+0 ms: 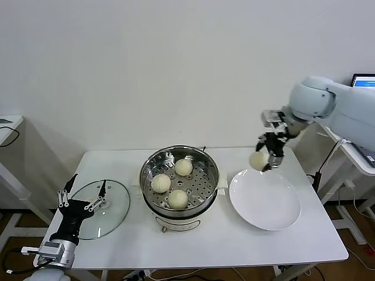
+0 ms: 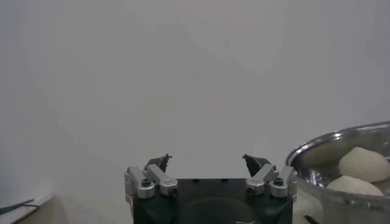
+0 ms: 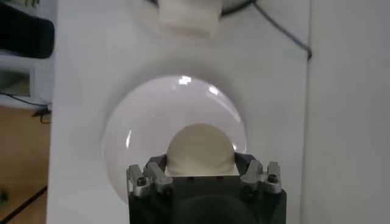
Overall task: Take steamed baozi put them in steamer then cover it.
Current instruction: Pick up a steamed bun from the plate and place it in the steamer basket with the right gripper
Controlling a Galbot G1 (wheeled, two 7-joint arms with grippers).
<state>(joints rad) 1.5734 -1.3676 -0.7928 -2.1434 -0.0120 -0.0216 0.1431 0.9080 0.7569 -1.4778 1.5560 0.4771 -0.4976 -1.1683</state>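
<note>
Head view: right gripper [image 1: 265, 159] pinches one baozi [image 1: 258, 160] above the plate [image 1: 265, 199] at its 11 o'clock rim. Three baozi [image 1: 171, 182] sit in the steamer [image 1: 179, 181]. Left gripper [image 1: 82, 196], jaws spread, waits over the lid [image 1: 101, 208].

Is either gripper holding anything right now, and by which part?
The right gripper holds a round creamy-white baozi by its sides, lifted above the flat white plate. The left gripper is open and empty.
</note>
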